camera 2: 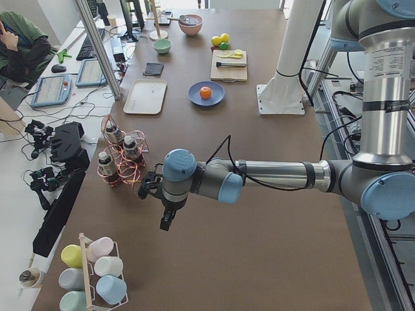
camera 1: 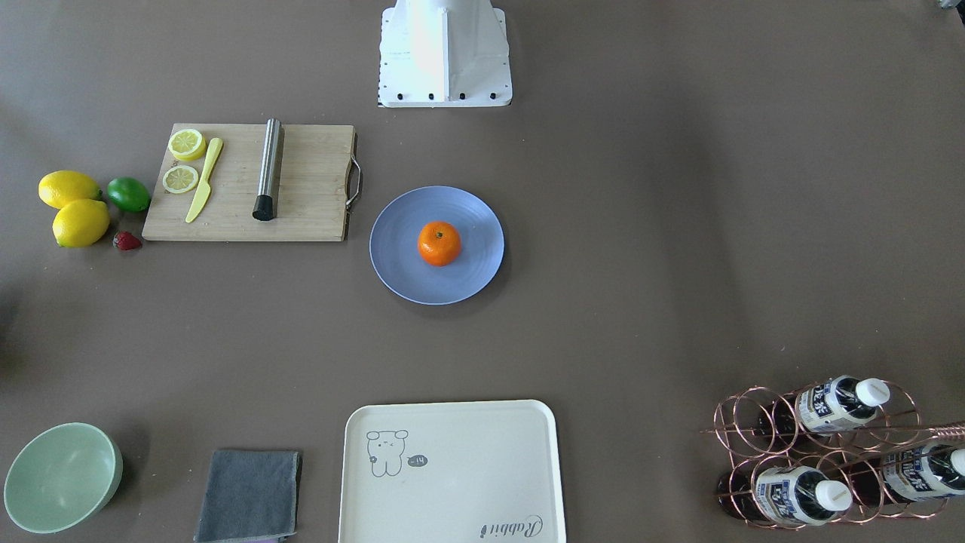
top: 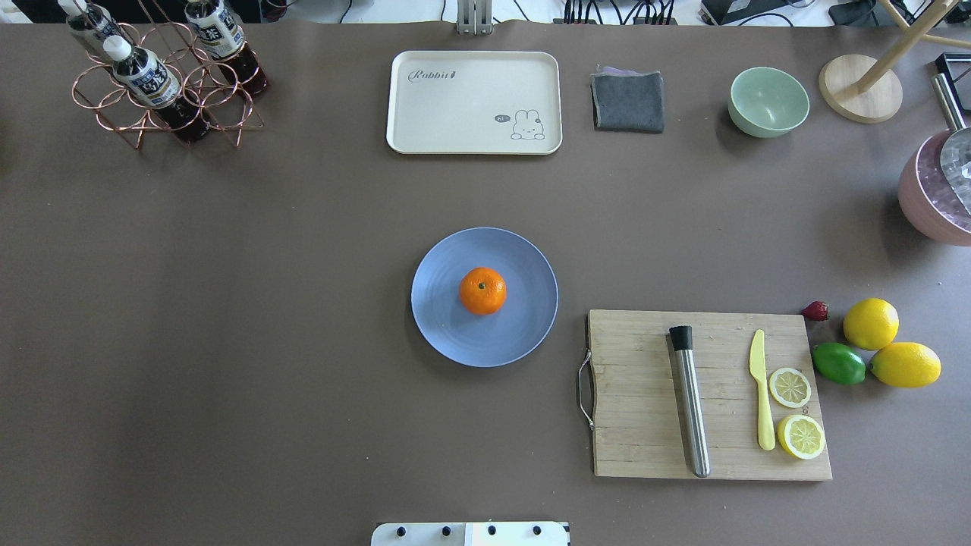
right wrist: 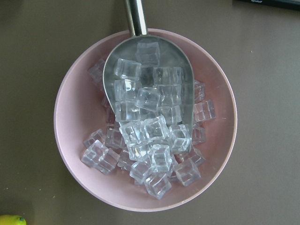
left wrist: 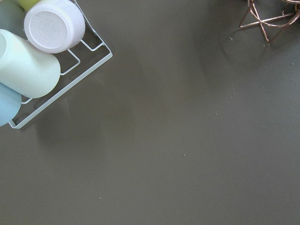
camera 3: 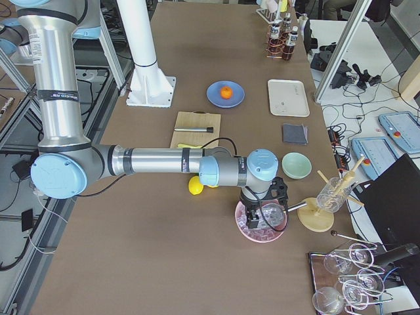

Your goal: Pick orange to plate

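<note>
Sitting seemingly centred on the plate (top: 455,334), the orange (top: 482,290); left gripper (camera 2: 165,225), right gripper (camera 3: 261,216): spread wide.

1. The left arm (camera 2: 279,173) reaches out level from its upright column, forearm straight, wrist bent downward at the end.
2. The left gripper (camera 2: 166,222) hangs pointing down; its fingers are wide apart.
3. The right arm (camera 3: 157,159) is stretched level the same way, its wrist turned down.
4. The right gripper (camera 3: 262,209) points straight down; its fingers are wide apart.
</note>
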`<state>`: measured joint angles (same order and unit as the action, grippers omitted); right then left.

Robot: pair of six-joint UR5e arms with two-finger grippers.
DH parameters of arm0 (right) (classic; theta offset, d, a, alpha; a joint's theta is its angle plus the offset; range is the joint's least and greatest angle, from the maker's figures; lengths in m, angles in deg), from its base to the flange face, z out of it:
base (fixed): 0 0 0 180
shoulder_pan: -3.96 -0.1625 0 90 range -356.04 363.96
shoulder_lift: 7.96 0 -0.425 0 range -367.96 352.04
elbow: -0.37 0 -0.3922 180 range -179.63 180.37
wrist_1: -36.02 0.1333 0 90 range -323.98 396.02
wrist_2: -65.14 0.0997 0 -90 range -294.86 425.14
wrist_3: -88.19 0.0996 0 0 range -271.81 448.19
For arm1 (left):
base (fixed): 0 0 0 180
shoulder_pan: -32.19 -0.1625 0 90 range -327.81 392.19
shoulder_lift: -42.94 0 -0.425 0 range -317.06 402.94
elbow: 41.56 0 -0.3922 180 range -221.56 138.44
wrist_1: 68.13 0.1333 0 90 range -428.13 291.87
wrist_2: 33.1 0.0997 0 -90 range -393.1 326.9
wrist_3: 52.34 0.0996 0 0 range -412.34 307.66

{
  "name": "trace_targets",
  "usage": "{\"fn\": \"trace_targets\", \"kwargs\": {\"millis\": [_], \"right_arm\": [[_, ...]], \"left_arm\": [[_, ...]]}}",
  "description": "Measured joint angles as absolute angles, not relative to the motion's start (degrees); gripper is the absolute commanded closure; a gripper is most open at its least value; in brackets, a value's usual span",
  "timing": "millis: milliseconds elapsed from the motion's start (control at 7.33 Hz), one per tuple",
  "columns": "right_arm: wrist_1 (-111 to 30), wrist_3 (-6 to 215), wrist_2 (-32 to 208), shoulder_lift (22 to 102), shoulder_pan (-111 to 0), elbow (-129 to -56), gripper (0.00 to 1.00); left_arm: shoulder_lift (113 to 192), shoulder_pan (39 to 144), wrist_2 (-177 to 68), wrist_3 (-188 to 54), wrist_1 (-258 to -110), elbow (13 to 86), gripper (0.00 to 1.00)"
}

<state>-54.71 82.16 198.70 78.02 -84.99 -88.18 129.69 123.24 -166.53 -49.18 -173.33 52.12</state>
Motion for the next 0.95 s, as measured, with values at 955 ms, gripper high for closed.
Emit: {"fn": "trace_targets", "kwargs": {"millis": [955], "right_arm": [[-53.97, 81.48, 198.82, 78.63, -85.89, -89.35, 0.00]], "left_arm": [[129.70, 123.24, -166.26, -49.20, -173.42, 52.14, 0.02]]}}
